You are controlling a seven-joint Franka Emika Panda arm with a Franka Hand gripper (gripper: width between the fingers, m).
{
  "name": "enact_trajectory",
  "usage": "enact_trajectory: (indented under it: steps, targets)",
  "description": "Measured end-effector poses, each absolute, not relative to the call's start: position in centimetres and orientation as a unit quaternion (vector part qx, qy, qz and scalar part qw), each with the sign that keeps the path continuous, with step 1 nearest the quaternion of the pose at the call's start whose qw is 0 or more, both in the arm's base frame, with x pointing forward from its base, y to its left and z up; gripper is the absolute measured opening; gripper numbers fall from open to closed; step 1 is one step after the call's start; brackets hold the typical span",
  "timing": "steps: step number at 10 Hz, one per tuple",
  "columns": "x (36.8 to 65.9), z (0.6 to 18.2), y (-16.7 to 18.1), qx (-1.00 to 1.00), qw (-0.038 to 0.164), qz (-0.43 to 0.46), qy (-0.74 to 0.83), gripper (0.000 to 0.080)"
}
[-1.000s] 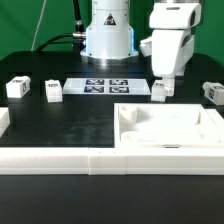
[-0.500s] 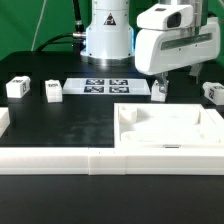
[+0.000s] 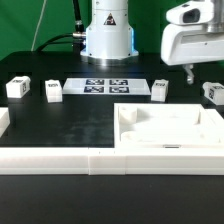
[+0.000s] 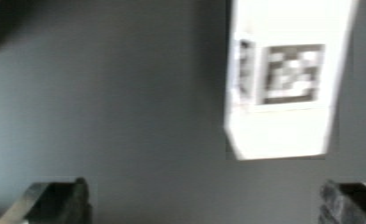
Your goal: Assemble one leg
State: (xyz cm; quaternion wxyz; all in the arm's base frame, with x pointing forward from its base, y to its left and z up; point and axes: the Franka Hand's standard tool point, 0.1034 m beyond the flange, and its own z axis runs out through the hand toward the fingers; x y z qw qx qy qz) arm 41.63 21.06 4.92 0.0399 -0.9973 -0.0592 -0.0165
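Several small white legs with tags stand on the black table: two at the exterior view's left (image 3: 16, 88) (image 3: 52, 92), one (image 3: 159, 90) by the marker board's right end, one (image 3: 213, 92) at the far right. My gripper (image 3: 190, 70) hangs above the table between the last two legs, touching neither. In the wrist view a tagged white leg (image 4: 283, 80) lies ahead of the gripper (image 4: 205, 205). The fingertips (image 4: 55, 200) stand wide apart with only bare table between them. The gripper is open and empty.
The large white panel (image 3: 205, 120) with raised rim lies at the front right. A long white rail (image 3: 60, 160) runs along the front edge. The marker board (image 3: 105, 86) lies before the robot base (image 3: 107, 35).
The gripper has moved level to the exterior view's right, away from above the leg by the marker board. No leg has moved.
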Motion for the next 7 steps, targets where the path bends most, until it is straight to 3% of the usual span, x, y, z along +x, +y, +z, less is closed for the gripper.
enact_trajectory:
  steps: [4,7]
  targets:
    - [41.1,4.6,21.1,-0.997,0.028,0.018,-0.073,0.0649]
    - [40.1,4.5,20.4,-0.985,-0.014,0.159,-0.070,0.0649]
